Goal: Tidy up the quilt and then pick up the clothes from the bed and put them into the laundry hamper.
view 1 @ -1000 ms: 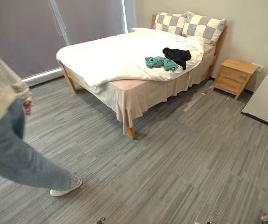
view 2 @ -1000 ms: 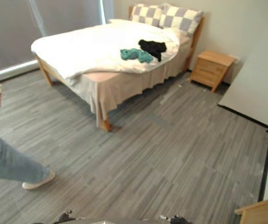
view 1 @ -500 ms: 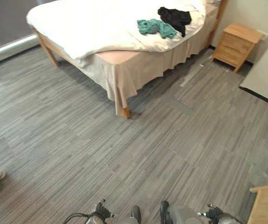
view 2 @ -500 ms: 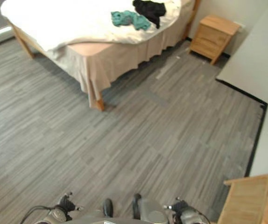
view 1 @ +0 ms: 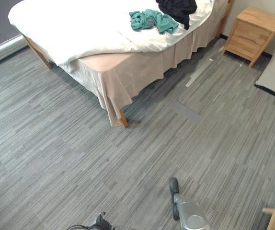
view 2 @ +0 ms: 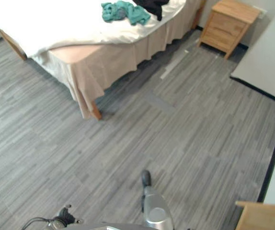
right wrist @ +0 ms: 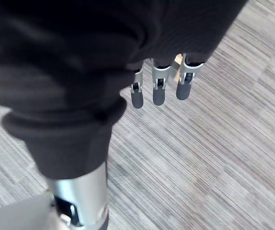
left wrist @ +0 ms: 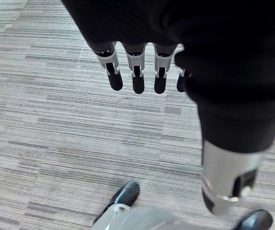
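White quilt rumpled, clothes lying on bed

Left hand (left wrist: 142,52) is hanging over the grey floor (view 1: 56,158), fingers (left wrist: 137,72) straight and relaxed, holding nothing. Quilt (view 1: 80,24) is lying bunched across the bed (view 1: 113,72), pulled back from the near corner. Teal garment (view 1: 149,20) and black garment (view 1: 178,8) are sitting on the quilt, touching. Nightstand (view 1: 252,28) is standing beside the bed. Right hand (right wrist: 156,57) is hanging over the floor too, fingers straight, empty.

Quilt and two garments on bed.
White quilt (view 1: 80,26) spread over mattress, its rumpled edge short of the foot, bare pinkish sheet exposed there. Teal garment (view 1: 149,20) crumpled on quilt; black garment (view 1: 177,8) bunched just beside it, touching, toward the head.
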